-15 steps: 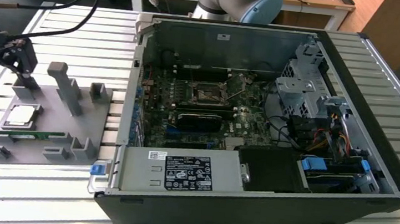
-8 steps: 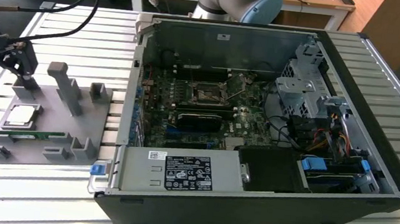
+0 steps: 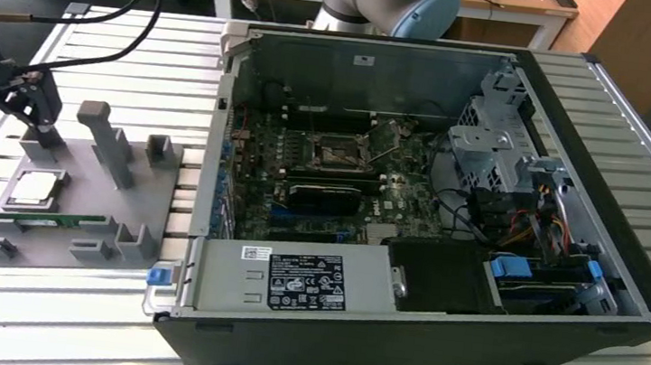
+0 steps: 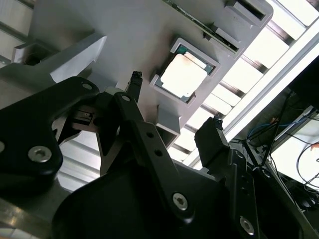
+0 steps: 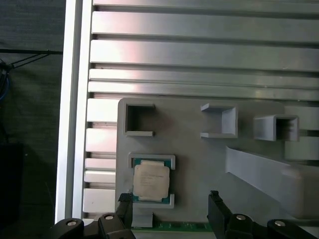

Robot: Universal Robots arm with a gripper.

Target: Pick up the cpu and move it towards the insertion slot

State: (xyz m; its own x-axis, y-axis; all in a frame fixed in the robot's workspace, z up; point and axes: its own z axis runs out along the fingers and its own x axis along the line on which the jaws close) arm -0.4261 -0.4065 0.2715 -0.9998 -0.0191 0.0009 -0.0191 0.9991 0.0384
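Observation:
The cpu (image 3: 34, 188) lies flat, shiny top up, in a square pocket of the grey fixture plate (image 3: 116, 215) at the exterior view's left. In both wrist views the cpu (image 4: 183, 74) (image 5: 151, 181) sits untouched in its pocket. My gripper (image 3: 35, 120) hangs above the plate's far end, beyond the chip and apart from it. It is open (image 4: 175, 99) (image 5: 169, 196), with nothing between its black fingers (image 4: 134, 79). The insertion slot (image 3: 335, 154), a small dark socket in a silvery bracket, lies on the board inside the open computer case.
The fixture carries upright grey posts (image 3: 106, 137) and a green memory stick (image 3: 45, 220) near the chip. The case's walls (image 3: 215, 135) rise between the fixture and the socket. A black block (image 3: 324, 196), cables and a drive cage (image 3: 487, 150) crowd the case. The table is slatted aluminium (image 3: 57, 318).

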